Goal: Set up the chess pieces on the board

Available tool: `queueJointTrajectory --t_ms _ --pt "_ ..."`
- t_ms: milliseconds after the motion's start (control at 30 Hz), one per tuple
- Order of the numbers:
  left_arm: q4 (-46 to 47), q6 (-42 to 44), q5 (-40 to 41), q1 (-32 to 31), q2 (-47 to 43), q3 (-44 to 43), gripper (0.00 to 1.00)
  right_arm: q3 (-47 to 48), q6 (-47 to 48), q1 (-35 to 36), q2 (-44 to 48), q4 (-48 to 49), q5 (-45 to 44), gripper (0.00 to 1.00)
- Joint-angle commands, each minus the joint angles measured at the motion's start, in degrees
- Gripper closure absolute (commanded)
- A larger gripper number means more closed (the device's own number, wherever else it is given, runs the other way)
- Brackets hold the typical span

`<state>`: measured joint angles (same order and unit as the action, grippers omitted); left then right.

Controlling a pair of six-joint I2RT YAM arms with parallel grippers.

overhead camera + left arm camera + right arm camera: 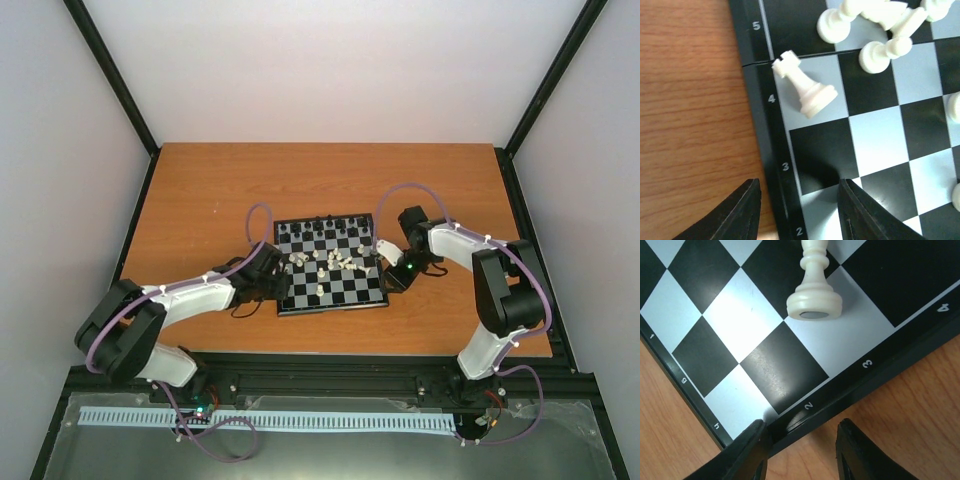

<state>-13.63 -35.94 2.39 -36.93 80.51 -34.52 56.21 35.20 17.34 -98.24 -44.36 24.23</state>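
Cream-white plastic rook, toppled by black-rimmed checked board edge, may be knocked off by parted, empty left gripper; right gripper likewise parted, empty.

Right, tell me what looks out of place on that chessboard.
Several white pieces are toppled rather than standing. A white rook lies on its side on the board, beside the rim's 4 mark. A jumble of white pieces lies just beyond it, and another white piece lies tipped near row 3.

Central chess pieces (near corners free)
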Motion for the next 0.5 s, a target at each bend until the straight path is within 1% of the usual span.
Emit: queueJointTrajectory --t_ms 0,267,467 --pt "2.1 2.1 -2.5 -0.4 1.9 -1.3 0.57 -0.6 3.5 0.7 -1.0 -0.8 0.8 0.62" --pt "4.2 3.0 -6.0 -0.5 3.4 -0.7 0.6 -3.4 7.5 2.1 1.1 -3.5 2.0 0.63" --pt "4.6 3.0 -7.3 -0.6 3.4 -0.3 0.61 -5.1 8.0 2.4 2.2 -3.8 2.4 0.63"
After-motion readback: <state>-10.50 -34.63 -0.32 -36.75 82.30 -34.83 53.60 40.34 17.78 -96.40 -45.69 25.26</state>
